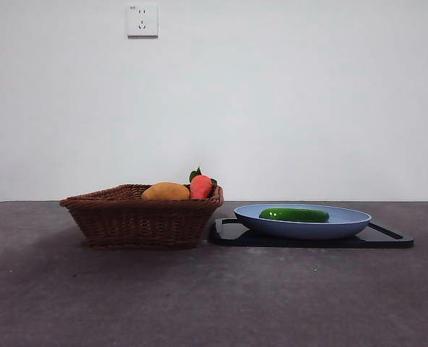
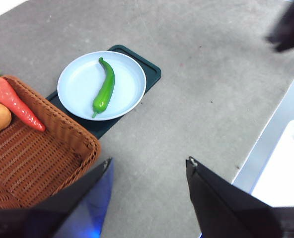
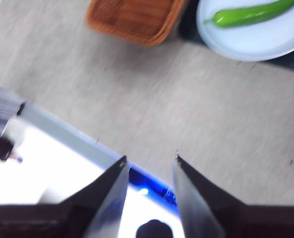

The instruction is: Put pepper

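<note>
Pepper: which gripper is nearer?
Hard to call; neither is close. Left gripper hangs open, high above the table off the basket corner; right gripper, also open, sits back over the table edge. Pepper lies on the plate.

A glossy, smooth dark-green elongated pepper (image 1: 294, 215) lies on a smooth, faintly shiny pale-blue plate (image 1: 344, 225) over a matt black tray (image 1: 391, 238), beside a rough brown woven wicker basket (image 1: 142, 220) on the grainy, matt grey tabletop (image 1: 214, 296).

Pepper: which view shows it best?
Left wrist view: the whole curved pepper lies unobstructed on the plate. Front view shows it edge-on, behind the rim. Right wrist view shows it blurred, one end cut off.
</note>
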You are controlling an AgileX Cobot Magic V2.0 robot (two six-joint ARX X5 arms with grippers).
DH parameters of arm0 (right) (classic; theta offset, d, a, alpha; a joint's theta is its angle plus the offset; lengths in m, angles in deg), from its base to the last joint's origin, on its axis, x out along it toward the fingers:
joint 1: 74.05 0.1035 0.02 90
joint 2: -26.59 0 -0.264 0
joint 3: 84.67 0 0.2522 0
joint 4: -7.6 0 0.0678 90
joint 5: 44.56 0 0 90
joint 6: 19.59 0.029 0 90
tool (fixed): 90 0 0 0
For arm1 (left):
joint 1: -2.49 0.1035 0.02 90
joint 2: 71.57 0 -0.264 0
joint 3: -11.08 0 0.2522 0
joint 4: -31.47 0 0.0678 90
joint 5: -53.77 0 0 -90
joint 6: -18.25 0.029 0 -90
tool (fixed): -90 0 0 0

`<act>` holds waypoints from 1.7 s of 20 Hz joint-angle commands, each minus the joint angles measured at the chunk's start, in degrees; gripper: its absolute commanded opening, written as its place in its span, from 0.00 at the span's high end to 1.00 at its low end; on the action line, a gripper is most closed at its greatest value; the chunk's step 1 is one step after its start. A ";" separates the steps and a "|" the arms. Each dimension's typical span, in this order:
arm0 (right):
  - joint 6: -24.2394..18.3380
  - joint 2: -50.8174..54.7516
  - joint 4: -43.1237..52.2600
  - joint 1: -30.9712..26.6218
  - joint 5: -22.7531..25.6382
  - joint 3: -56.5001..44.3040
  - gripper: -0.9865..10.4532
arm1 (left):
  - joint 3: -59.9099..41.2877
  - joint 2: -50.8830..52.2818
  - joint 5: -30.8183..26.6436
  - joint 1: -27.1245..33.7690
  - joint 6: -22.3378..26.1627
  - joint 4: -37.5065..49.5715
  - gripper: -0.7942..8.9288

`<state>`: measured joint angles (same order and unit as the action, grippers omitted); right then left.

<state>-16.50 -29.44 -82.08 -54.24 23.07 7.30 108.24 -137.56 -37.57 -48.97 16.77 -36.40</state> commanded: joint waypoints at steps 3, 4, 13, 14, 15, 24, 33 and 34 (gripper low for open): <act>-3.41 1.38 -1.73 0.57 0.02 1.14 0.91 | 1.09 -0.61 -0.11 -0.59 0.59 -0.22 0.91; -3.56 1.42 -1.86 0.57 0.00 1.14 0.91 | 1.09 -0.61 -0.11 -0.59 0.50 -0.22 0.91; -1.92 1.40 -1.77 0.55 0.04 1.14 0.90 | 1.09 -0.61 -0.07 -0.59 0.48 0.07 0.91; -1.92 1.40 -1.77 0.55 0.04 1.14 0.90 | 1.09 -0.61 -0.07 -0.59 0.48 0.07 0.91; -1.92 1.40 -1.77 0.55 0.04 1.14 0.90 | 1.09 -0.61 -0.09 -0.59 0.48 0.07 0.91; -1.92 1.40 -1.75 0.55 0.04 1.14 0.90 | 0.94 1.11 -4.63 3.63 3.85 6.86 0.91; -1.92 1.40 -1.77 0.50 0.04 1.14 0.90 | -21.79 25.00 0.31 33.14 8.20 44.06 0.91; -1.92 1.40 -1.77 0.50 0.04 1.14 0.90 | -26.16 28.46 0.07 36.63 8.20 47.15 0.91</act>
<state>-18.75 -27.67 -83.56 -54.02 23.12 7.30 82.62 -109.50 -37.57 -12.98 24.27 9.83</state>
